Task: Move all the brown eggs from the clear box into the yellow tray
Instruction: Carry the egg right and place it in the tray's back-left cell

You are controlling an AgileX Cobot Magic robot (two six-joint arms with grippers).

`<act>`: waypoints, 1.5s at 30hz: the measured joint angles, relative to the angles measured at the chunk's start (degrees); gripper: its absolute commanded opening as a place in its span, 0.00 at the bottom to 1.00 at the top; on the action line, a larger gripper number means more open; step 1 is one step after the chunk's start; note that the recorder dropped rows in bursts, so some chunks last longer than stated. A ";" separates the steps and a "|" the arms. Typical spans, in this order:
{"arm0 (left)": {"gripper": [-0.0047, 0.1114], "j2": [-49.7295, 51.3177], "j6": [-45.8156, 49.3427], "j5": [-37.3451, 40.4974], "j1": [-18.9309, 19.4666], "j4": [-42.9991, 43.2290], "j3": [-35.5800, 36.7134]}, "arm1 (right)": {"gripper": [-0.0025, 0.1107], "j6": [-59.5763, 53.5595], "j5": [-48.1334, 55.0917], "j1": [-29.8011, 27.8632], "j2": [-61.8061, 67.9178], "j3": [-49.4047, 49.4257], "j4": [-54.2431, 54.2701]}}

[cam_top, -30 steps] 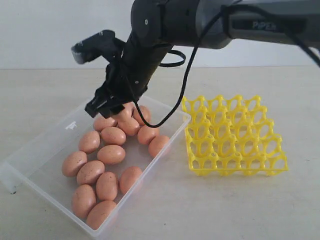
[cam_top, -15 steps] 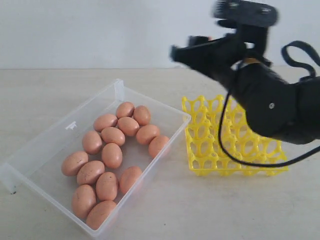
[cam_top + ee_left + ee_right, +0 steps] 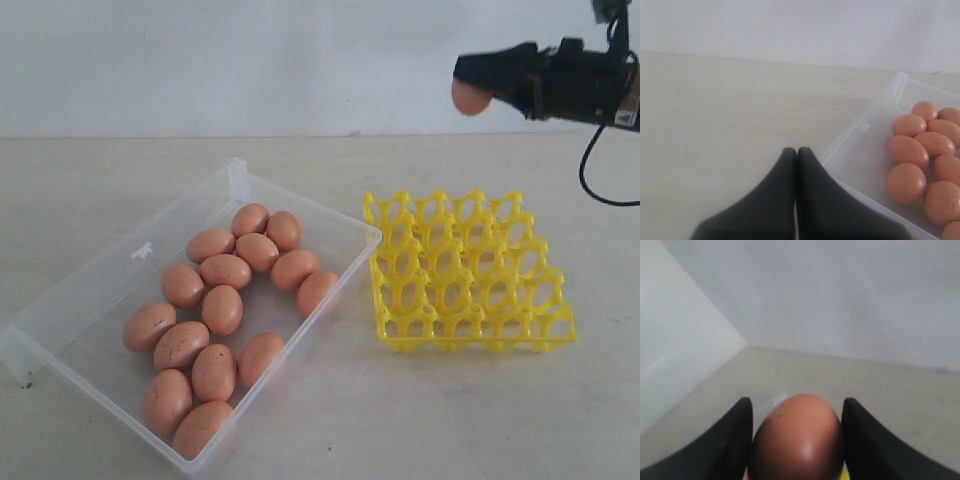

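Note:
The clear box (image 3: 140,255) lies on the left of the table with several brown eggs (image 3: 222,309) in it. To its right sits the yellow tray (image 3: 465,270), and no egg shows in its cups. High above the tray's far right corner my right gripper (image 3: 478,88) is shut on a brown egg (image 3: 469,97); that egg (image 3: 797,437) fills the gap between the black fingers (image 3: 860,435). My left gripper (image 3: 796,152) is shut and empty, its tips just outside the box's rim (image 3: 855,137). It is out of the exterior view.
A pale table (image 3: 330,420) with a white wall (image 3: 250,60) behind it. A black cable (image 3: 600,190) hangs from the right arm above the tray's far right side.
The right arm has swung from over the box up and to the right, carrying one egg away. Eggs in the box shifted slightly.

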 measured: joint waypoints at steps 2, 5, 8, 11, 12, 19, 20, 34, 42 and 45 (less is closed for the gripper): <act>0.00 0.00 0.00 0.00 0.00 0.00 0.00 | 0.02 1.44 -0.53 0.13 3.14 -1.95 -5.83; 0.00 0.00 0.00 0.00 0.00 0.00 0.00 | 0.02 -1.69 -0.79 1.79 5.53 -2.75 -9.38; 0.00 0.00 0.00 0.00 0.00 0.00 0.00 | 0.02 -6.93 0.85 4.60 6.29 -2.99 -10.18; 0.00 0.00 0.00 0.00 0.00 0.00 0.00 | 0.02 -17.06 9.08 10.95 6.44 -3.12 -8.15; 0.00 0.00 0.00 0.00 0.00 0.00 0.00 | 0.02 -18.49 11.74 12.28 6.44 -3.12 -6.87; 0.00 0.00 0.00 0.00 0.00 0.00 0.00 | 0.02 -26.25 24.48 16.95 6.44 -3.12 -1.93; 0.00 0.00 0.00 0.00 0.00 0.00 0.00 | 0.02 -27.51 25.94 17.24 6.57 -3.12 -1.58; 0.00 0.00 0.00 0.00 0.00 0.00 0.00 | 0.19 -29.32 28.73 17.29 9.54 -3.58 -0.69; 0.00 0.00 0.00 0.00 0.00 0.00 0.00 | 0.53 -29.32 28.73 17.29 9.54 -3.58 -1.38; 0.00 0.00 0.00 0.00 0.00 0.00 0.00 | 0.54 -29.32 28.73 17.29 9.54 -3.62 -1.38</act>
